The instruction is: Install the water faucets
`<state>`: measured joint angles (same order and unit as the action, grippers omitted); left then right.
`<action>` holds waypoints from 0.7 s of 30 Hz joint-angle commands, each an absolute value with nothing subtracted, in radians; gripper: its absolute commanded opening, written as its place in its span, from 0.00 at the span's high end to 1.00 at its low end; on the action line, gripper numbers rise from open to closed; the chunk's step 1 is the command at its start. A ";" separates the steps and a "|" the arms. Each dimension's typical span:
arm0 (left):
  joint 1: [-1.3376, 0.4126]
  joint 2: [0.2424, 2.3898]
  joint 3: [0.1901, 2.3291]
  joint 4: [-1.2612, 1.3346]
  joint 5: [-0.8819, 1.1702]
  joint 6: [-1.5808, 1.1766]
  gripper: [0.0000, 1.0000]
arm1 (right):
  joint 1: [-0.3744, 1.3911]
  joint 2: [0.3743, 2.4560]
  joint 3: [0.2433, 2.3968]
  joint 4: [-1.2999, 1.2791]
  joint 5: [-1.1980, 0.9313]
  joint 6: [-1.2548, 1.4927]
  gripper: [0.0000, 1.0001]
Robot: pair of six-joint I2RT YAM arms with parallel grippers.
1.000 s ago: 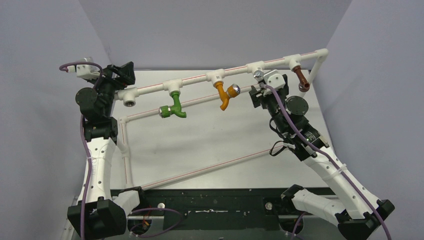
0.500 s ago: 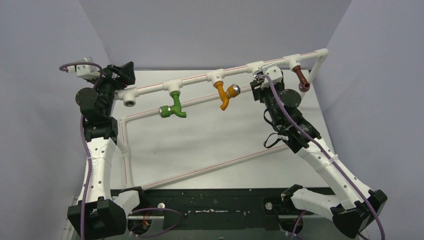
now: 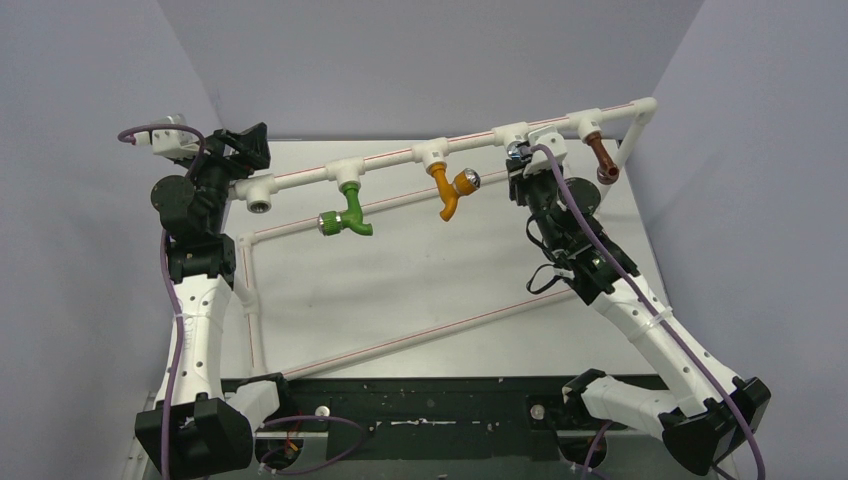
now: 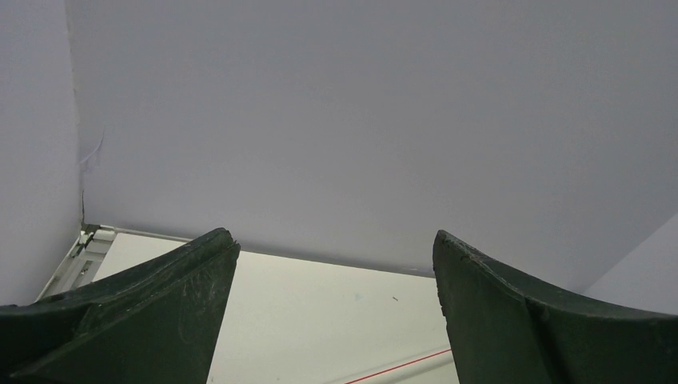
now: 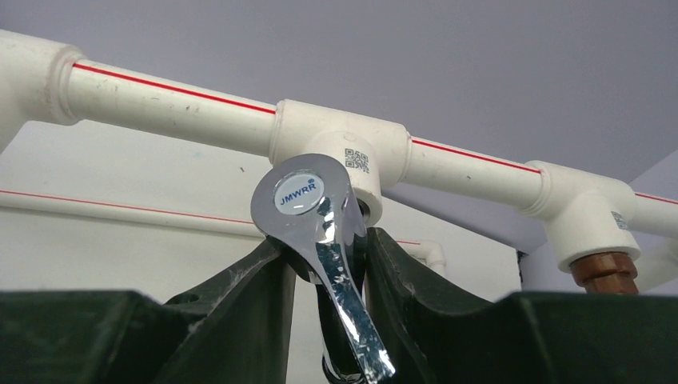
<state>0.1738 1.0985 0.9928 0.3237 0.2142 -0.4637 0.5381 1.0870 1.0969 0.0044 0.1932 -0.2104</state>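
My right gripper (image 3: 520, 165) (image 5: 326, 264) is shut on the chrome faucet (image 5: 320, 232), lever handle towards the camera, held right under a white tee socket (image 5: 364, 188) of the upper pipe (image 3: 470, 138). In the top view only the faucet's shiny top (image 3: 516, 151) shows at that tee. My left gripper (image 3: 252, 150) (image 4: 336, 264) is open and empty, raised near the pipe's open left elbow (image 3: 259, 205).
A green tap (image 3: 345, 218), an orange tap (image 3: 450, 190) and a brown tap (image 3: 602, 158) (image 5: 608, 270) hang from other tees. The white pipe frame spans the table (image 3: 400, 290), with lower pipes running diagonally. Purple walls enclose the back and sides.
My right arm has moved slightly by the upper pipe, closing its gripper on the chrome faucet at the tee. The left arm has not moved.
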 commanded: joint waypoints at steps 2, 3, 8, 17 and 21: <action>0.183 1.192 0.890 0.044 0.262 -0.459 0.10 | 0.501 1.041 1.024 0.220 0.303 0.193 1.00; 0.183 1.190 0.890 0.043 0.263 -0.460 0.10 | 0.502 1.036 1.006 0.238 0.312 0.235 1.00; 0.183 1.183 0.888 0.046 0.263 -0.460 0.10 | 0.498 1.013 0.935 0.315 0.364 0.411 1.00; 0.190 1.177 0.887 0.055 0.275 -0.469 0.10 | 0.495 0.983 0.884 0.397 0.424 0.627 1.00; 0.190 1.175 0.885 0.059 0.277 -0.472 0.10 | 0.495 0.991 0.898 0.388 0.419 0.642 1.00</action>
